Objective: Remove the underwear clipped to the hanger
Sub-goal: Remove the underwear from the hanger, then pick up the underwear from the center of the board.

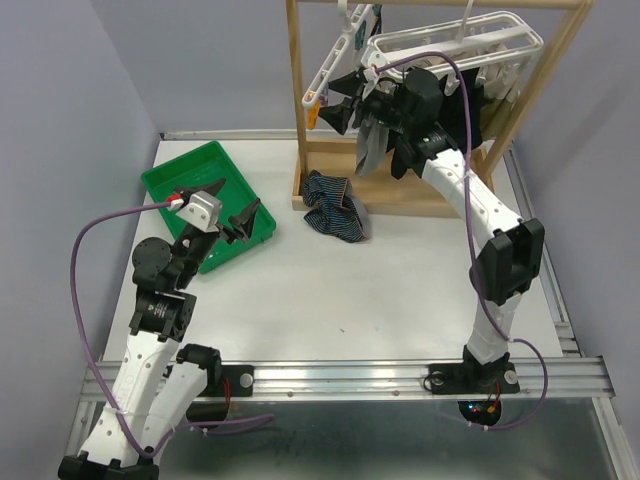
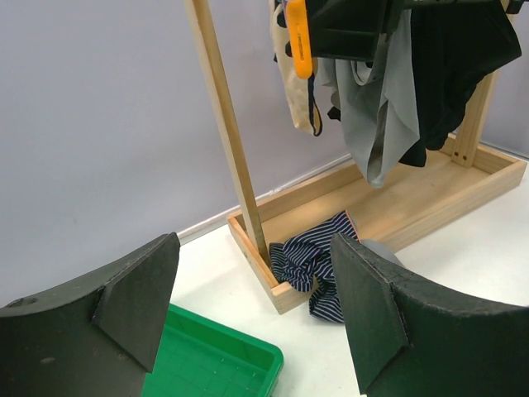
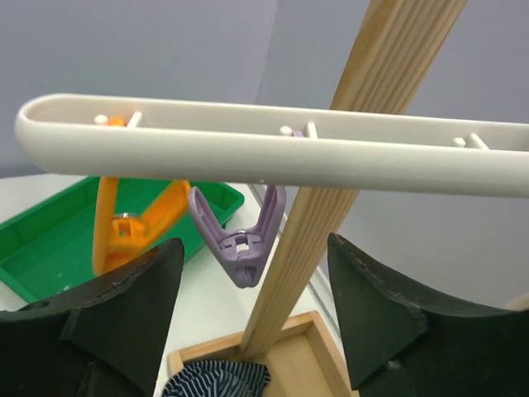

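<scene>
L claw (image 2: 254, 281), R claw (image 3: 254, 285) open; 1 underwear (image 2: 310, 258) down, 3 hung.

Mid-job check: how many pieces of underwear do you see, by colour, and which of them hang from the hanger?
Navy striped underwear: 1, lying at the wooden rack's base, not hanging.
Tan underwear: 1, hanging.
Grey underwear: 1, hanging.
Black underwear: 1, hanging.
Total: 4 visible; others may be hidden.

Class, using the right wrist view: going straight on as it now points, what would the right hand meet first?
Most likely the empty purple clip hanging under the white hanger bar, centred ahead of the right hand. The wooden post stands just beside it; which is nearer is unclear.
</scene>
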`<state>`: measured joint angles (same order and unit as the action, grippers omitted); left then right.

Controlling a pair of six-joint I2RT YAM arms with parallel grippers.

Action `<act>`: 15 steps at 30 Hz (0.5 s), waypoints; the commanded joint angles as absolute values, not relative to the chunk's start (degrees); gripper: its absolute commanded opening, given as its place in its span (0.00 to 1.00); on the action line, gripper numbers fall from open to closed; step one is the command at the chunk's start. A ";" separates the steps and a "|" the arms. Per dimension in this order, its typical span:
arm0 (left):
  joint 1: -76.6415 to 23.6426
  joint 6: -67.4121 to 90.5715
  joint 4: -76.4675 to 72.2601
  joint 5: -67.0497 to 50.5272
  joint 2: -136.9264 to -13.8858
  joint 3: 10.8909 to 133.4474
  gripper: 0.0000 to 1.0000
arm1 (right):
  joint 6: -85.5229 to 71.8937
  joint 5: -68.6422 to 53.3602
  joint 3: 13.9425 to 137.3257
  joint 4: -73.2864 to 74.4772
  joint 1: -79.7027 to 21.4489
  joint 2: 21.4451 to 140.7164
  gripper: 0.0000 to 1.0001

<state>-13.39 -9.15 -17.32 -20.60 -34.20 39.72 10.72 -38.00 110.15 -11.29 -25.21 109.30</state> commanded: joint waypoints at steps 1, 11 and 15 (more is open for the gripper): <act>-13.18 -8.79 -20.65 -21.53 -33.31 38.76 0.85 | 13.96 -39.37 107.94 -10.38 -25.22 103.11 0.77; -13.18 -7.38 -21.27 -22.85 -33.31 38.15 0.87 | 22.75 -43.41 101.34 4.37 -25.22 95.19 1.00; -13.18 -5.72 -21.79 -22.68 -34.36 37.62 0.99 | 28.73 -44.21 96.53 17.53 -25.22 89.32 1.00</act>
<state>-13.39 -7.38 -18.04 -21.76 -34.28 38.33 22.70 -42.35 100.16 6.00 -25.19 94.28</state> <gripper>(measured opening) 0.984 0.999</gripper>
